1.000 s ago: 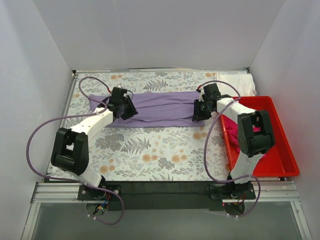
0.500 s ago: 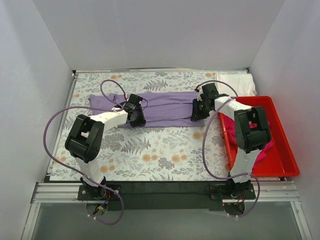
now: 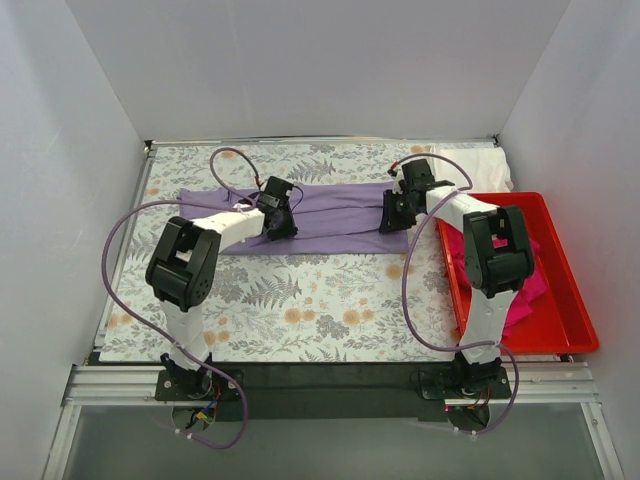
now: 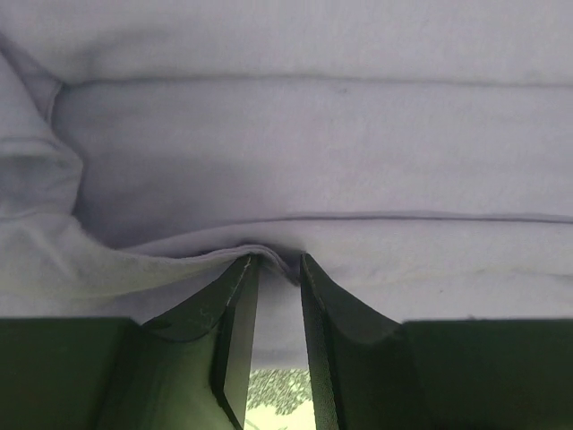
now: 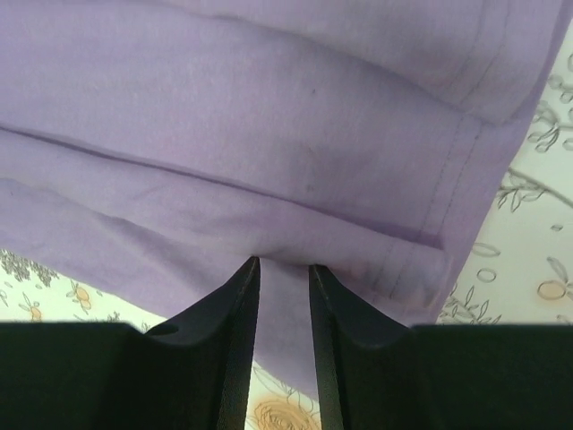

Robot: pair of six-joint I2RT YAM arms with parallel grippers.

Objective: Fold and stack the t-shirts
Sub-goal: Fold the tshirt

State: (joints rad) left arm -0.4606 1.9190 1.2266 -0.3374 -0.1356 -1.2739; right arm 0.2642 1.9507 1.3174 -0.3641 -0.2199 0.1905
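Observation:
The lavender t-shirt (image 3: 335,210) lies as a long folded strip across the back of the table. My left gripper (image 3: 280,221) is over its left part, its fingers parted at a fold of the lavender fabric (image 4: 313,134), as the left wrist view (image 4: 276,260) shows. My right gripper (image 3: 393,212) is at the strip's right end, its fingers parted over the lavender fabric (image 5: 269,116) near the hem, as the right wrist view (image 5: 284,262) shows. The magenta t-shirt (image 3: 532,288) lies bunched in the red bin. The white t-shirt (image 3: 478,165) lies at the back right corner.
The red bin (image 3: 520,196) stands along the table's right side. The floral tablecloth (image 3: 300,300) covers the table. White walls close in the back and both sides.
My left gripper has moved right along the lavender strip, toward the middle. My right gripper has shifted slightly back and stays at the right end.

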